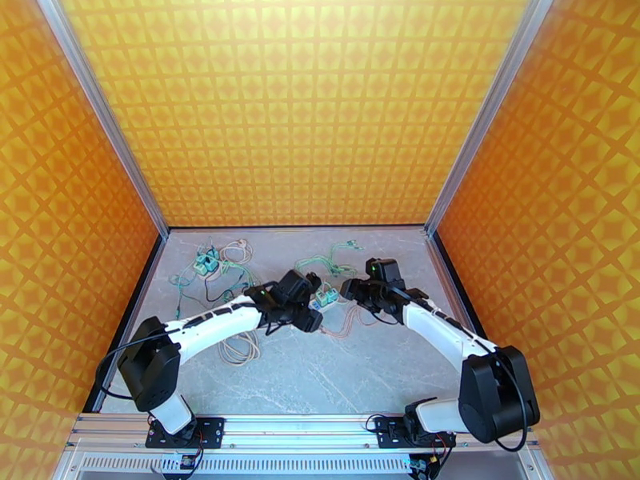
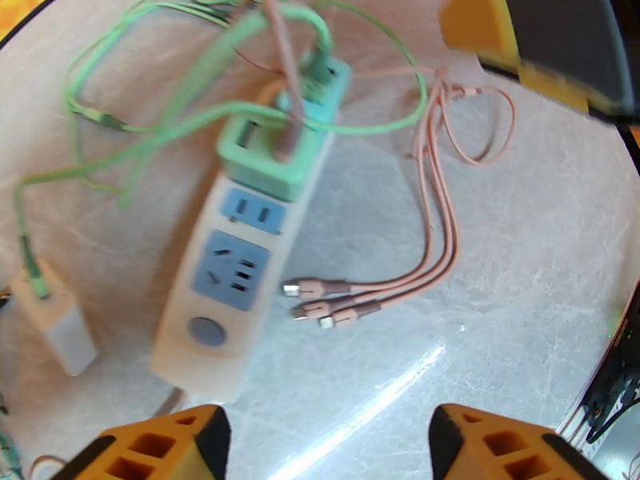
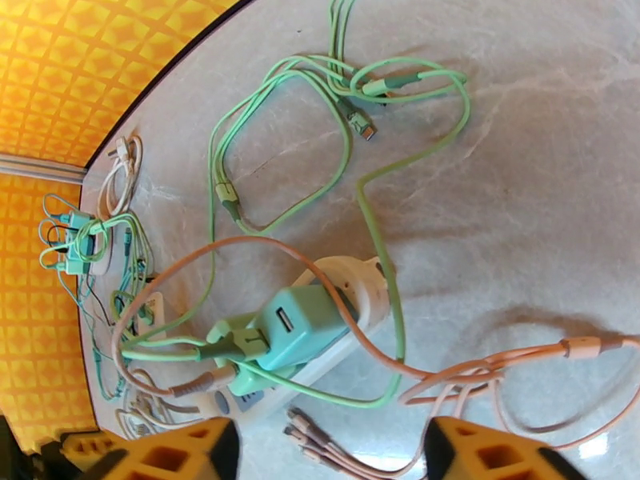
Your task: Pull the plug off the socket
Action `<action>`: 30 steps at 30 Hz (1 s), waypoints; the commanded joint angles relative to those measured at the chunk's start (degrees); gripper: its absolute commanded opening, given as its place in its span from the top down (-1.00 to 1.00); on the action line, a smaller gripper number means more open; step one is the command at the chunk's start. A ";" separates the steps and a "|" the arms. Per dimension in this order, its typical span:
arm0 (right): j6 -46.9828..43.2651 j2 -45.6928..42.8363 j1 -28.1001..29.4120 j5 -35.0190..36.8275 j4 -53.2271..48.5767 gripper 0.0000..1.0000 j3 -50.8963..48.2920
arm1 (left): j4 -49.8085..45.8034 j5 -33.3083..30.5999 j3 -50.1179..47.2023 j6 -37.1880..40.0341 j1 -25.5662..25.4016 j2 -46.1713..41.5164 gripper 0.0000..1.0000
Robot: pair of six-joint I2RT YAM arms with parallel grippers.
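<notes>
A white power strip socket [image 2: 232, 274] with blue outlets lies on the marble table between both arms. A mint green plug [image 2: 276, 154] sits in it, with a pink cable rising from its top; a second green plug [image 2: 324, 82] sits just beyond. In the right wrist view the same green plug [image 3: 300, 322] stands on the socket strip [image 3: 356, 286]. My left gripper [image 2: 328, 450] hovers above the strip's near end, open, nothing between its orange fingers [image 2: 160, 446]. My right gripper [image 3: 328, 454] is open too, above and beside the plug. From above, the left gripper [image 1: 314, 302] and right gripper [image 1: 350, 291] flank the strip [image 1: 325, 297].
Green cable loops [image 3: 280, 146] and a pink multi-head cable [image 2: 320, 302] sprawl around the strip. A small white adapter [image 2: 60, 330] lies to its left. A second strip with green plugs [image 1: 208, 263] sits at the back left. Orange patterned walls enclose the table.
</notes>
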 commanded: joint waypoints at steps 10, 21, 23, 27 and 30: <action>-7.10 12.08 0.16 -7.22 -9.36 0.29 15.68 | 20.36 2.13 -4.39 0.34 1.14 4.79 -0.29; -7.49 17.73 0.17 -8.91 -10.88 0.40 17.82 | 20.65 4.29 1.55 2.27 3.75 13.24 -0.31; -7.47 18.34 0.17 -9.01 -10.99 0.41 17.72 | 21.01 4.74 1.59 2.94 4.48 13.51 -0.32; -7.21 19.74 0.17 -9.63 -10.84 0.42 18.00 | 22.17 6.39 2.19 4.95 5.41 14.34 -0.32; -7.23 20.70 0.16 -9.95 -11.07 0.42 18.42 | 21.90 6.97 3.83 6.40 5.60 15.77 -0.33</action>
